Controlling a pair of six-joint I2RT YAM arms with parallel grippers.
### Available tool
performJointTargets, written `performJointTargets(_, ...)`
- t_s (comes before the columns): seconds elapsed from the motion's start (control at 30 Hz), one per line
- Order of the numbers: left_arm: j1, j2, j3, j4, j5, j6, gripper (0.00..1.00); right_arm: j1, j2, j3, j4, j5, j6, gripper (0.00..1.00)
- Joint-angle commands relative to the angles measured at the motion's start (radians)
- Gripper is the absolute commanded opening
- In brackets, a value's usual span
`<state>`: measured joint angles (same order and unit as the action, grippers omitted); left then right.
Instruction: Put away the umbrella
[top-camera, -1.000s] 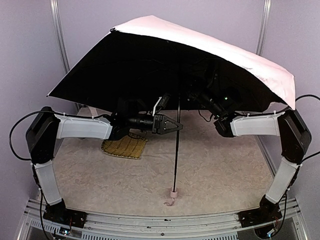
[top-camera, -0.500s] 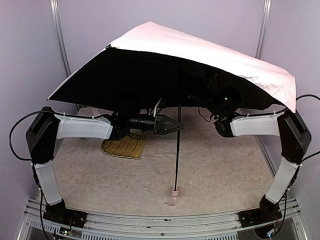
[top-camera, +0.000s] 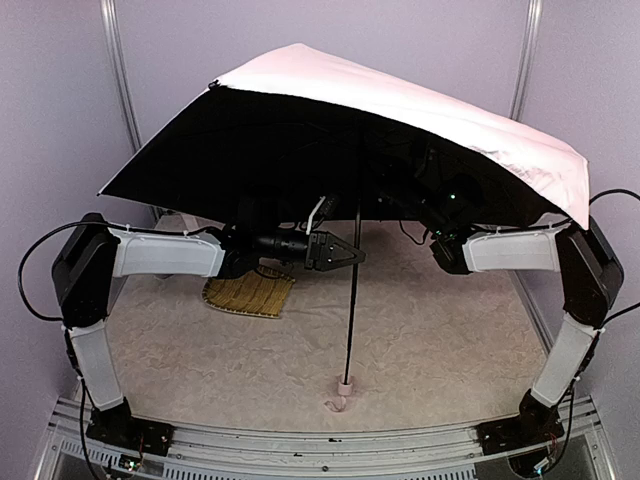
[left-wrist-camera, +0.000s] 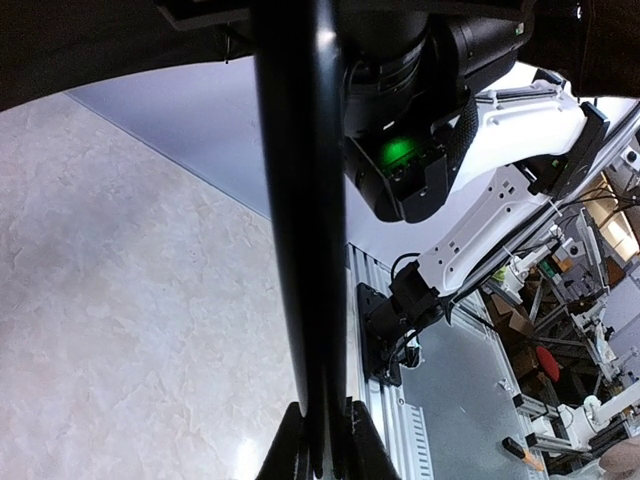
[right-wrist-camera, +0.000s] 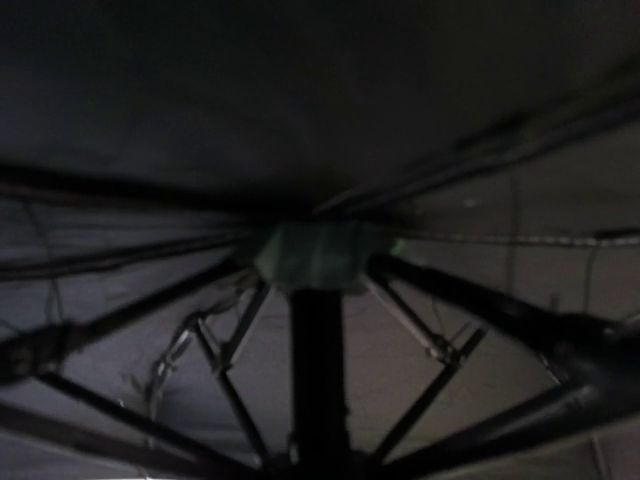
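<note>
The umbrella (top-camera: 400, 100) stands open over the table, pale pink on top and black underneath. Its thin black shaft (top-camera: 352, 310) runs down to a small handle (top-camera: 345, 383) with a strap just above the table's front. My left gripper (top-camera: 355, 252) is shut on the shaft partway up. In the left wrist view both fingertips (left-wrist-camera: 285, 455) press against the shaft (left-wrist-camera: 300, 200). My right gripper is hidden under the canopy in the top view. The right wrist view is dark and shows the shaft (right-wrist-camera: 318, 370) rising to the hub (right-wrist-camera: 312, 255) among the ribs, with the fingers not made out.
A woven yellow straw mat (top-camera: 250, 293) lies on the pale table cover (top-camera: 450, 340) under the left arm. Metal posts (top-camera: 118, 60) stand at the back corners, with purple walls close around. A metal rail (top-camera: 300, 440) runs along the near edge.
The canopy has rocked a little, its left corner shifting slightly rightwards and down. The handle end swung slightly. The left arm has held still on the shaft.
</note>
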<state>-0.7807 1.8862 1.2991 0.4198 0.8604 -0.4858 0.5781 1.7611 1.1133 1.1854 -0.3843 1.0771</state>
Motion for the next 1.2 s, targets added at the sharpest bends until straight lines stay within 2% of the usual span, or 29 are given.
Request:
performJointTargets(0.0,0.008,-0.033,0.031,0.054,0.056,0.001,0.0,-0.021,-0.042,0.052,-0.133,-0.087,-0.214,0.2)
performJointTargets(0.03,0.005,-0.032,0.033,0.057,0.057,-0.004,0.0,-0.021,-0.043,0.052,-0.146,-0.095,-0.239,0.24)
performJointTargets(0.17,-0.003,-0.026,0.035,0.068,0.051,-0.014,0.0,-0.023,-0.047,0.012,-0.069,-0.066,-0.233,0.27)
performJointTargets(0.47,-0.006,-0.019,0.034,0.063,0.048,-0.012,0.0,-0.023,-0.044,0.004,-0.051,-0.042,-0.226,0.38)
performJointTargets(0.67,-0.008,-0.023,0.034,0.048,0.039,0.008,0.0,-0.023,-0.043,0.0,-0.057,-0.033,-0.221,0.36)
performJointTargets(0.73,-0.008,-0.024,0.034,0.049,0.04,0.01,0.0,-0.022,-0.047,-0.008,-0.056,-0.031,-0.221,0.31)
performJointTargets(0.97,-0.015,-0.025,0.035,0.041,0.037,0.02,0.0,-0.024,-0.055,-0.015,-0.049,-0.028,-0.22,0.01)
performJointTargets(1.17,-0.018,-0.034,0.029,0.017,0.018,0.047,0.0,-0.026,-0.049,-0.023,-0.016,-0.049,-0.211,0.0)
